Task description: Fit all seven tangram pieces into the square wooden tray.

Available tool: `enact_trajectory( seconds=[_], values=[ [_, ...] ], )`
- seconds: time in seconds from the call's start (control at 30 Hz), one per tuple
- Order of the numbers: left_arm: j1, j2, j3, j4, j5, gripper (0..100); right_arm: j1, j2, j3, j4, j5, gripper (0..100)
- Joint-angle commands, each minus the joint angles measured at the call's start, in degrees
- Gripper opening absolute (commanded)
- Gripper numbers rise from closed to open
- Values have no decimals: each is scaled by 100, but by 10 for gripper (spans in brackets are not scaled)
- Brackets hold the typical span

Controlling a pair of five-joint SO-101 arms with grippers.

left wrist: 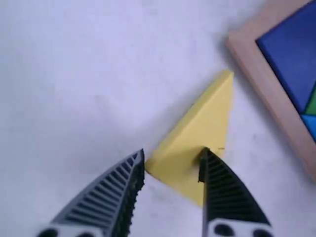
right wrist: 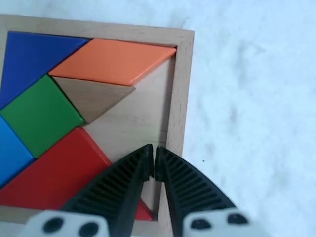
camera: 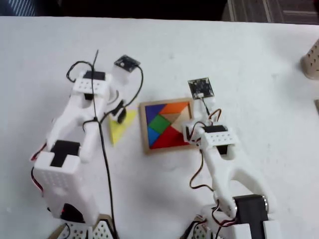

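The yellow triangle [camera: 121,128] lies flat on the white table, just beside the wooden tray [camera: 144,135] on its outer side, one point aimed at the rim. It is the last piece outside. The blue piece [right wrist: 29,54], orange piece [right wrist: 111,60], green square [right wrist: 39,113], pale wood triangle [right wrist: 91,96] and red triangle [right wrist: 54,175] sit in the tray, leaving a bare patch against the rim.

The left gripper [left wrist: 172,160] hangs over the triangle's wide end with its jaws spread. One finger is over the yellow face and the other just off the edge, and it has hold of nothing. The right gripper [right wrist: 153,153] sits above the bare patch, its jaws pressed almost together and empty.

The triangle looks stiff, thin and light, probably smooth-painted and a bit slippery. I'd pinch it across two straight edges near the middle. Taken at a corner, it would likely twist or squirt out.
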Motion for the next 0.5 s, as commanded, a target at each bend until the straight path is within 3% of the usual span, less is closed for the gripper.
enact_trajectory(
  seconds=[0.0,0.1,0.2,0.47],
  values=[
    [435,-374,-141,774,-9,177,4,-22,-132,-110,105,18],
    [787,-382,-141,1108,9,177,4,-22,-132,-110,105,18],
    [1015,-409,-141,1275,545,177,13,-31,-132,-110,105,18],
    [1156,-426,-185,1495,1081,175,66,-40,-132,-119,105,18]
  ],
)
